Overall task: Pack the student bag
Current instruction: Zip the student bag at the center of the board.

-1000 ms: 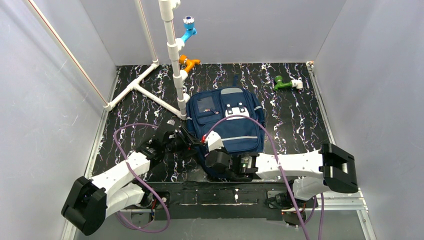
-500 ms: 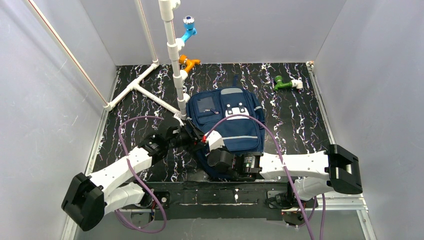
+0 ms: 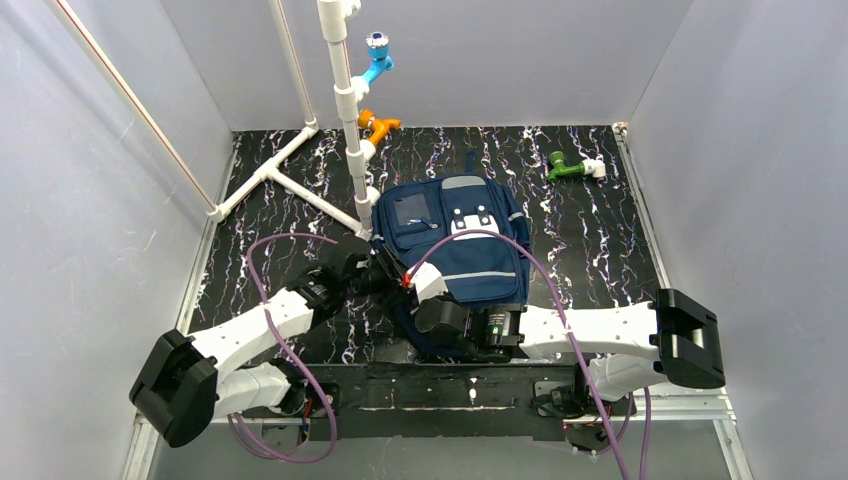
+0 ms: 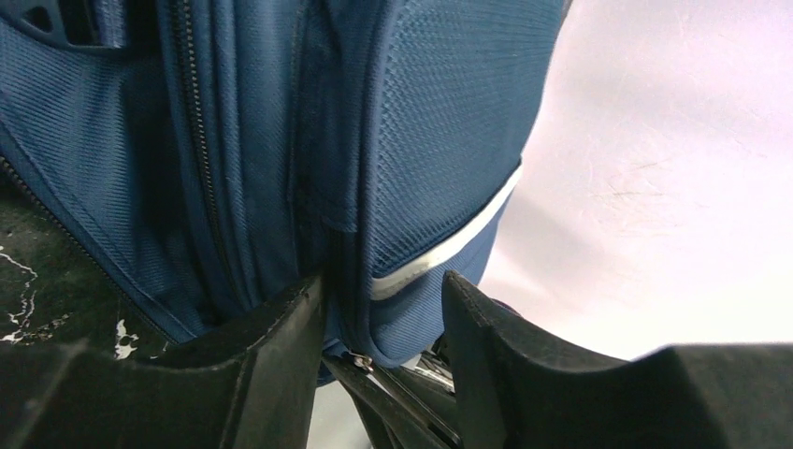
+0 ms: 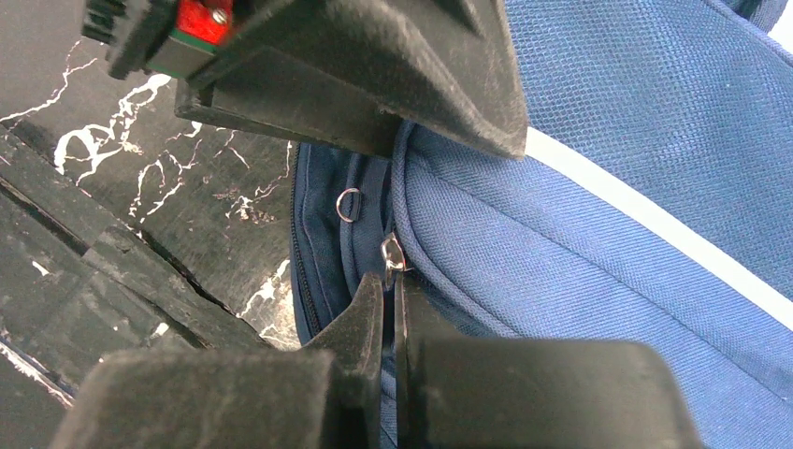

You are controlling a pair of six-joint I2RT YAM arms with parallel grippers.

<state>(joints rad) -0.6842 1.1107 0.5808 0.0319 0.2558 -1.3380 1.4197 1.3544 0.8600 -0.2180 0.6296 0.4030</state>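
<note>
Bag: the student bag lies flat, front up, in the middle of the table. Its far-left corner is just beside the foot of the white pipe stand.
Look: navy woven fabric with front zip pockets, a thin grey stripe across the near part, and a white patch with black dots.
Left gripper: the left gripper is at the bag's near-left corner. Its fingers stand apart, astride the striped edge of the fabric.
Right gripper: the right gripper is at the same corner, fingers pressed together on a small silver zip pull.
Count: one bag, two arms, one pipe stand, three coloured fittings.
Fittings: the blue fitting and orange fitting are on the stand. The green fitting is on the table near its far-right corner.
</note>
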